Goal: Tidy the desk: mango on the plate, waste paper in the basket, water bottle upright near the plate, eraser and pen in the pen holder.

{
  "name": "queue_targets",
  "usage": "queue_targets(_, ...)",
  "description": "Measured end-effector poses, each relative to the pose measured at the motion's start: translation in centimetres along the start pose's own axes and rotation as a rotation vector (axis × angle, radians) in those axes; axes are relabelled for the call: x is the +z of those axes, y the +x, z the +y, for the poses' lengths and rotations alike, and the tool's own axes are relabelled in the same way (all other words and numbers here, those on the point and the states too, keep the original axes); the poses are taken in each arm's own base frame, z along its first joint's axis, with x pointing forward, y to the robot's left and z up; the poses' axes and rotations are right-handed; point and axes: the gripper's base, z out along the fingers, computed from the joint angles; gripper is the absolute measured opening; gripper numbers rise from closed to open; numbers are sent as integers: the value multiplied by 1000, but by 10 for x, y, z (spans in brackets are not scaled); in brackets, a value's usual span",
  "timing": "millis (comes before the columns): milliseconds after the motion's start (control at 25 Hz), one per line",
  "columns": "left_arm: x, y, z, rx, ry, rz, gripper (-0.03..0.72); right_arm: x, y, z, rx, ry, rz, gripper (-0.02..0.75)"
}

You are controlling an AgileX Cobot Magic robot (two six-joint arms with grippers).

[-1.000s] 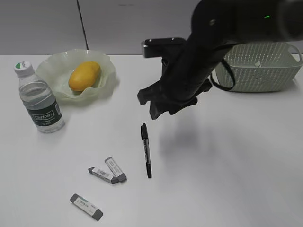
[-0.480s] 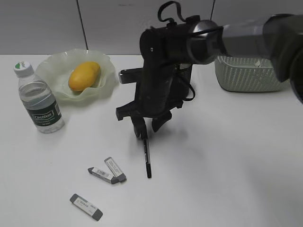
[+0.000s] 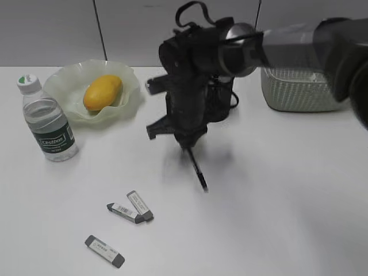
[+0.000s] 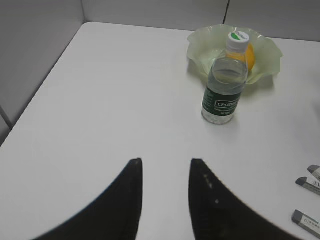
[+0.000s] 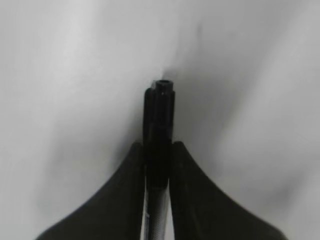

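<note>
My right gripper point(image 3: 187, 144) is shut on the black pen point(image 3: 197, 168) and holds it slanted above the white desk point(image 3: 276, 190); the right wrist view shows the pen point(image 5: 159, 120) clamped between the jaws point(image 5: 157, 146). The mango point(image 3: 103, 91) lies in the pale green plate point(image 3: 64, 80). The water bottle point(image 3: 47, 122) stands upright left of the plate, and shows in the left wrist view point(image 4: 225, 85). Three erasers point(image 3: 132, 209) lie at the front left. The green basket point(image 3: 299, 89) stands back right. The pen holder is hidden. My left gripper point(image 4: 165, 162) is open and empty.
The right arm point(image 3: 276, 46) spans the back middle and covers what stands behind it. A grey partition wall point(image 3: 57, 29) runs along the desk's far edge. The desk's left edge point(image 4: 45, 85) shows in the left wrist view.
My right gripper came down onto the pen, shut on it and lifted it off the desk, so it now hangs slanted from the jaws. The erasers, bottle and mango have not moved.
</note>
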Motion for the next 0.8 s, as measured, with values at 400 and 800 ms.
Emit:
queue_targets(400, 0, 0, 0, 0, 0, 0, 237, -158, -21, -59, 57, 87, -977, 120)
queue_targets(800, 0, 0, 0, 0, 0, 0, 237, -85, -30, -104, 202, 89, -966, 120)
